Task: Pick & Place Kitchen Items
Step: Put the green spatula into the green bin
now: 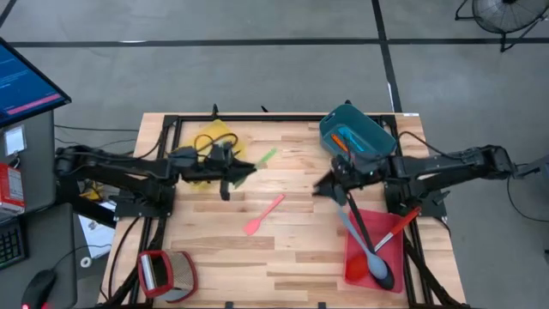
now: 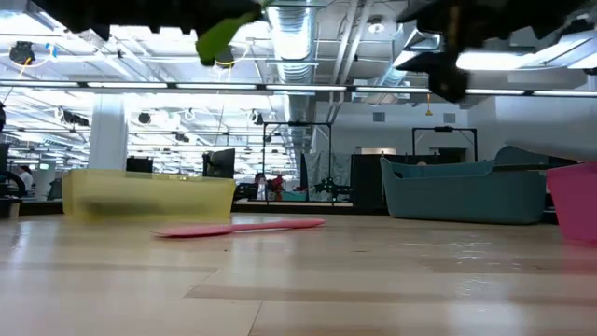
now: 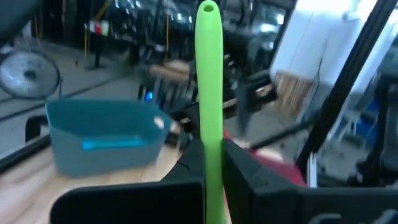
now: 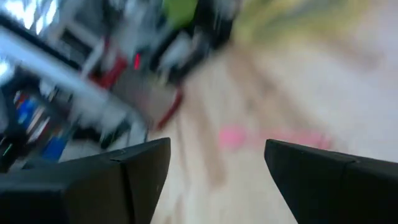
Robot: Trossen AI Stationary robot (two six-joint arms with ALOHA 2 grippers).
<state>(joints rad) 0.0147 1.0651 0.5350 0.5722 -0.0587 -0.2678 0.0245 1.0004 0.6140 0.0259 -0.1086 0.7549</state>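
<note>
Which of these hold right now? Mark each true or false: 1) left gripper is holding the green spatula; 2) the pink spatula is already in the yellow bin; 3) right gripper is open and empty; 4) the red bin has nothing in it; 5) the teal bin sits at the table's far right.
1) True: the left gripper is shut on the green spatula.
2) False: the pink spatula lies on the bare table, clear of the yellow bin.
3) True: the right gripper is open with nothing between its fingers.
4) False: the red bin holds several utensils.
5) True: the teal bin is there.
</note>
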